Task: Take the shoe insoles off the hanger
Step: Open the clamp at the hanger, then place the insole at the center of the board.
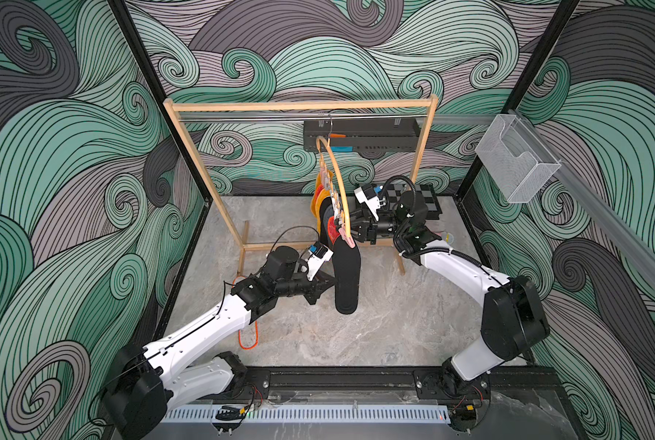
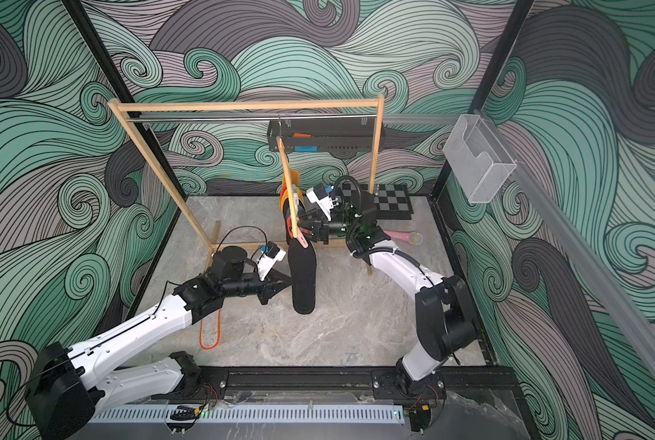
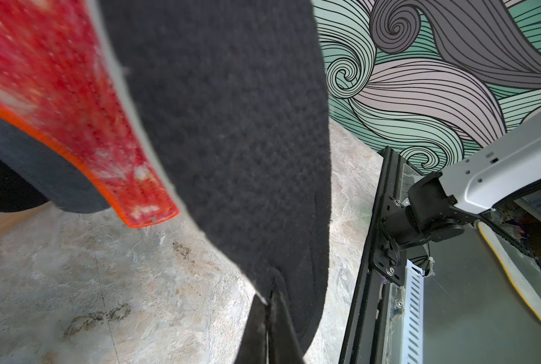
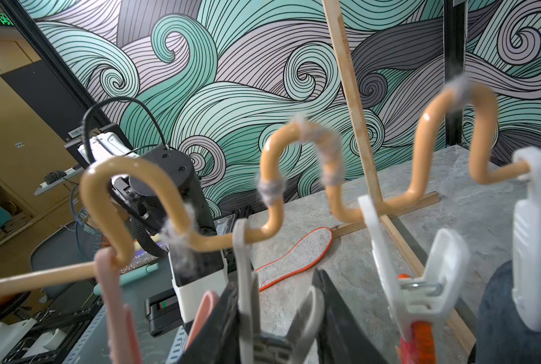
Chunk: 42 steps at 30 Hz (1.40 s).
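Both top views, hanger [image 1: 337,171]: hung by its hook on the metal rod of the wooden rack [image 1: 303,106], turned almost edge-on, above the bench [image 1: 394,324]
Both top views, shoe insoles: bunched on the pegs under the bow; yellow insoles [image 1: 315,202] at the far end, black insole [image 1: 346,278] at the near end, hanging lowest
Both top views, left gripper [image 1: 331,282]: fingers closed on the side edge of the black insole, about mid-length
Both top views, right gripper [image 1: 354,232]: at the near end of the hanger, on the side opposite the left gripper, level with the pegs
Both top views, orange-edged insole [image 1: 247,335]: off the hanger, flat on the bench, partly under the left arm [image 1: 203,327]
Left wrist view, black insole [image 3: 231,141]: fills the middle; fingers [image 3: 256,334] pinched shut on its edge
Left wrist view, red-white insole [image 3: 74,110]: just beside the black insole, a dark insole [image 3: 42,176] behind it
Left wrist view, yellow-edged insole [image 3: 514,277]: flat on the grey surface beyond the black rail [image 3: 376,220]
Right wrist view, wavy bar [image 4: 294,176]: carries a pink peg [image 4: 111,299], a grey peg [image 4: 245,268] and two white pegs [image 4: 420,283]
Right wrist view, right gripper [image 4: 275,315]: dark fingers [image 4: 222,327] on either side of the grey peg, pressed against its two handles
Right wrist view, orange-edged insole [image 4: 297,255]: flat on the bench beside the rack foot
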Motion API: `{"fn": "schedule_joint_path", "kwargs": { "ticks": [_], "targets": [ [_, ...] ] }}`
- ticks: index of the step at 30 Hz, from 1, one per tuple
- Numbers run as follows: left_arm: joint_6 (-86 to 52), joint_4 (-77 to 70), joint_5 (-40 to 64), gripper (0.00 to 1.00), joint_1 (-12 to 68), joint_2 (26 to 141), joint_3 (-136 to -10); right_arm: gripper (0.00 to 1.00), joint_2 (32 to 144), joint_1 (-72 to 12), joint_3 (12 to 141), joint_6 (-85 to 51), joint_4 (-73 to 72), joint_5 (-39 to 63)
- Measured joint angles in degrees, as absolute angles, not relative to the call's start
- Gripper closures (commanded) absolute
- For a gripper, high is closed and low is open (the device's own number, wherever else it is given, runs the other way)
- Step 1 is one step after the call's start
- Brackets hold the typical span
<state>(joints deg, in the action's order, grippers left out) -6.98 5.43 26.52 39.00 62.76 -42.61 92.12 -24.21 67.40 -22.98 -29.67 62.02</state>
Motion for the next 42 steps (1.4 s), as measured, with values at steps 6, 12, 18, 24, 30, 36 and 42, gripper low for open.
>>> {"fn": "schedule_joint_path", "kwargs": {
  "ticks": [6,12,18,24,30,36,42],
  "targets": [
    [-6.96,6.07,26.55,1.0,39.0,62.78,-42.61,0.86,92.18,-24.47,67.75,-23.09,-29.21,62.0],
    [-7.25,6.31,26.52,1.0,39.0,62.76,-42.61,0.92,92.18,-24.51,67.77,-22.92,-29.12,61.73],
    [-10.81,9.15,25.63,1.0,39.0,61.23,-42.48,0.91,92.18,-24.51,67.77,-22.7,-28.91,61.54],
    [-17.69,21.41,16.53,1.0,39.0,56.23,-42.37,0.9,92.18,-24.51,67.75,-21.8,-28.47,61.39],
    [-26.7,33.61,4.78,1.0,38.92,51.4,-40.88,0.89,91.61,-24.51,67.16,-20.84,-27.97,61.1],
    [-33.28,40.77,-2.74,1.0,38.7,51.22,-39.59,0.87,90.19,-24.34,65.17,-19.77,-27.42,60.31],
    [-36.47,43.72,-6.33,1.0,38.7,56.86,-39.59,0.87,90.0,-24.29,64.73,-19.42,-27.14,60.05]
  ]
}}
